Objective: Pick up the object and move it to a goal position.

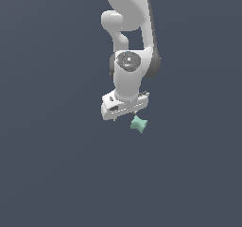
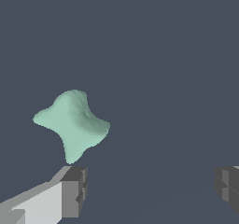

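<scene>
The object is a small mint-green, four-cornered pinched lump lying on the dark floor. In the exterior view it sits just below the white gripper, toward that view's right. The wrist view shows the object large, close in front of one grey fingertip, outside the gap between the two fingers. The gripper is open, its fingers spread wide with nothing between them. The second fingertip shows at the frame's edge.
A plain dark grey-blue floor fills both views. The white arm rises from the gripper toward the top of the exterior view. No other objects or containers show.
</scene>
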{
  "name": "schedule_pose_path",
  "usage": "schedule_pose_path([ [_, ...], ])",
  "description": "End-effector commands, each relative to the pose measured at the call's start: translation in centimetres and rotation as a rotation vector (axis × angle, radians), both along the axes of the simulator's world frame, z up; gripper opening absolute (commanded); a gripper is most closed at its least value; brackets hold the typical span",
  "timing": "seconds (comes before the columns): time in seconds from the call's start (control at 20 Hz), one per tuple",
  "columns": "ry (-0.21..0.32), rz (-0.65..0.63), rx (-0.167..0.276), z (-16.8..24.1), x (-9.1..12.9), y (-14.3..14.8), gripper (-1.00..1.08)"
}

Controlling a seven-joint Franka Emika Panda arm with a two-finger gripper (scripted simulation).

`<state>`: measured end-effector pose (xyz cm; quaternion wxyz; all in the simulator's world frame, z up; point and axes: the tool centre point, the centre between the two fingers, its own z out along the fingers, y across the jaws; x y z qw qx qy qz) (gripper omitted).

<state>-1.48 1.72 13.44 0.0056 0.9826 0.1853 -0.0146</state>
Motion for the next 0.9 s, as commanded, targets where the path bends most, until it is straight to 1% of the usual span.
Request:
schedule_pose_path([
  [0.0,-0.002,0.089,0.002,-0.6,-0.1,1.0,1.00],
  [0.5,-0.010,0.436,0.014,-2.6,-0.6,5.0,1.00],
  [0.85,-0.017,0.597,0.021,-3.4,-0.9,6.9,1.00],
])
